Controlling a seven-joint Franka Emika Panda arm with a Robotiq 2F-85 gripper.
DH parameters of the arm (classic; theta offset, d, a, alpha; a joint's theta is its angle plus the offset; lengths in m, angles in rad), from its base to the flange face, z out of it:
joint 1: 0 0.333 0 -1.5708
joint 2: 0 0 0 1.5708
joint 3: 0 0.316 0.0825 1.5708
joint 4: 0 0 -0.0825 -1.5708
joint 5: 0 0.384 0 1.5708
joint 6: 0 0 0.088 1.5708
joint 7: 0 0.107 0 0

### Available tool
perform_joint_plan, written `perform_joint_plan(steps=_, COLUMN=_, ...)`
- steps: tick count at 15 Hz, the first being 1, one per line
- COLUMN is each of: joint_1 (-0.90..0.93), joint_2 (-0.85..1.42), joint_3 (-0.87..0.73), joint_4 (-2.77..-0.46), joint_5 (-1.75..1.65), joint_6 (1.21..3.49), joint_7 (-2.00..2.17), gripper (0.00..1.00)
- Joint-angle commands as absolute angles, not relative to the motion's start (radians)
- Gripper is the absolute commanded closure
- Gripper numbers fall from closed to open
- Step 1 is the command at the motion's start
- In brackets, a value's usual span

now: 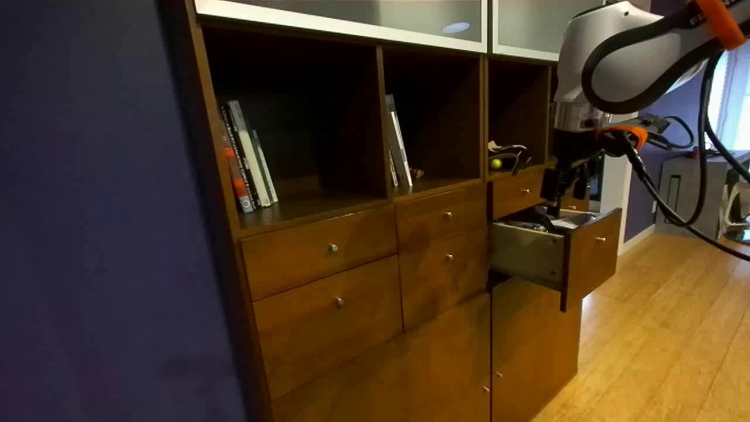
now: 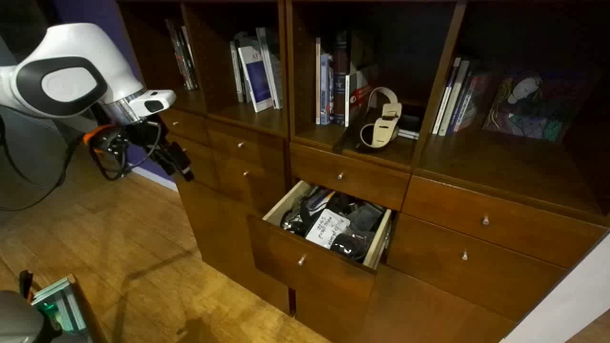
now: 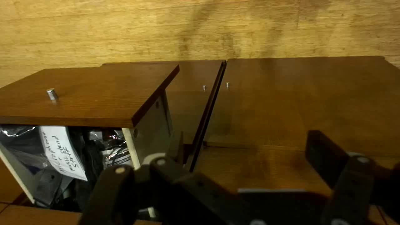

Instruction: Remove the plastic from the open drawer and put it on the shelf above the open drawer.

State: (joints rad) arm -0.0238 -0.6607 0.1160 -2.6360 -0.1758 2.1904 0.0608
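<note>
The open drawer (image 1: 592,252) is pulled out of the wall unit. Its flat brown front with one knob shows in an exterior view (image 2: 310,267) and in the wrist view (image 3: 78,97). Inside lies shiny clear plastic (image 2: 355,243), with a handwritten white label (image 2: 329,227) beside it; the plastic also shows in the wrist view (image 3: 23,147). The shelf (image 2: 405,52) above the drawer holds books and a beige strap. My gripper (image 2: 180,172) is above and to one side of the drawer, beside the neighbouring fronts. In the wrist view the fingers (image 3: 247,162) are wide apart with nothing between them.
A closed narrow drawer (image 2: 350,175) lies between the open drawer and the shelf. Books (image 2: 257,71) stand in the neighbouring cubby. The beige strap (image 2: 383,124) sits at the shelf's front. Dark items and cables fill the rest of the open drawer.
</note>
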Motion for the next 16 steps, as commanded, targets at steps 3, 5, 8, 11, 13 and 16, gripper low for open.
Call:
perform_joint_plan(steps=3, joint_1=-0.013, joint_2=-0.66, joint_3=0.107, joint_4=-2.633, joint_5=-0.183, joint_6=2.186, joint_7=0.066, gripper=0.0)
perform_joint_plan(steps=5, joint_1=-0.013, joint_2=-0.66, joint_3=0.107, joint_4=-2.633, joint_5=-0.183, joint_6=2.186, joint_7=0.066, gripper=0.0)
perform_joint_plan(steps=8, joint_1=-0.013, joint_2=-0.66, joint_3=0.107, joint_4=-2.633, joint_5=-0.183, joint_6=2.186, joint_7=0.066, gripper=0.0)
perform_joint_plan(steps=11, joint_1=-0.042, joint_2=-0.632, joint_3=0.083, joint_4=-2.613, joint_5=-0.184, joint_6=2.215, joint_7=0.081, gripper=0.0)
perform_joint_plan(steps=13, joint_1=-0.09, joint_2=-0.595, joint_3=0.043, joint_4=-2.586, joint_5=-0.19, joint_6=2.224, joint_7=0.104, gripper=0.0)
perform_joint_plan(steps=16, joint_1=-0.184, joint_2=-0.522, joint_3=-0.025, joint_4=-2.541, joint_5=-0.203, joint_6=2.263, joint_7=0.127, gripper=0.0)
